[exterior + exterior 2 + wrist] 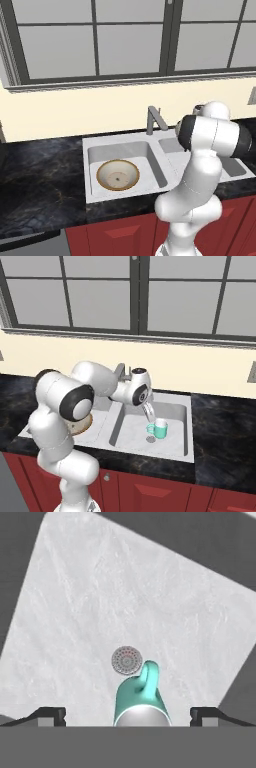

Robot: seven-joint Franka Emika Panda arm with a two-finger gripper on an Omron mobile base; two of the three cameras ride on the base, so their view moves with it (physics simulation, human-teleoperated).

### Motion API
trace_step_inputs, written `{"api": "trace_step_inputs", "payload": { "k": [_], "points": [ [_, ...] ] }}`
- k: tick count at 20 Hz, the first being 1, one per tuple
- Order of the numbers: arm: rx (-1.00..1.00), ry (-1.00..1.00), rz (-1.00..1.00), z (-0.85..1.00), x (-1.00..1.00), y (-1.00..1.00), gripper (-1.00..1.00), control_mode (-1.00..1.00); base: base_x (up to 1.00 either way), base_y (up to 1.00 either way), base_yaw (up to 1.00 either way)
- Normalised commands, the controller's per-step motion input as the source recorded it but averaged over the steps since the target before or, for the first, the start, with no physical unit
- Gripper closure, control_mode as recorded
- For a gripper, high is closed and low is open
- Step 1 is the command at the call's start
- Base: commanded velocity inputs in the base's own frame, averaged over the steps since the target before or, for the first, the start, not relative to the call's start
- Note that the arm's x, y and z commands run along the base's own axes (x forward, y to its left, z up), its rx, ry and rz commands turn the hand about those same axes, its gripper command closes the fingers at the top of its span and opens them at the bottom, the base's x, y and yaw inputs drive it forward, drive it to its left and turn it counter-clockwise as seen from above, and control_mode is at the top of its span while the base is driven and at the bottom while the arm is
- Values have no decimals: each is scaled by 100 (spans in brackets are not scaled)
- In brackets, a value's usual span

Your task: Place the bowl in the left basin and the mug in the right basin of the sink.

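Observation:
The cream bowl (117,175) with a tan rim lies in the left basin (131,150) of the white marbled sink (88,150). Upright on the floor of the right basin (172,411) is the teal mug (160,428), with its handle pointing toward the round drain (150,439). My gripper (149,414) hangs just above the mug, open. In the hand view the mug (141,698) sits between the two wide-apart fingertips (50,716) without touching them, and the drain (126,660) lies just beyond its handle.
A grey faucet (154,119) rises at the back of the sink between the basins. Dark stone counter (40,180) runs on both sides, with red cabinet fronts (150,491) below. A window and a cream wall stand behind the sink.

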Motion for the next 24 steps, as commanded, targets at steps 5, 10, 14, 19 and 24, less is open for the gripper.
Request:
{"api": "trace_step_inputs", "payload": {
  "k": [5, 10, 14, 19, 24],
  "points": [
    [1, 0, -3, 90, -37, 0, -100, -100, 0, 0, 0],
    [1, 5, -1, 95, -51, 7, -100, -100, 0, 0, 0],
    [1, 3, 0, 80, -71, 17, -100, -100, 0, 0, 0],
    [5, 0, 0, 45, -81, 20, -100, -100, 0, 0, 0],
    [13, 0, 6, 31, -85, 16, -100, -100, 0, 0, 0]
  ]
}}
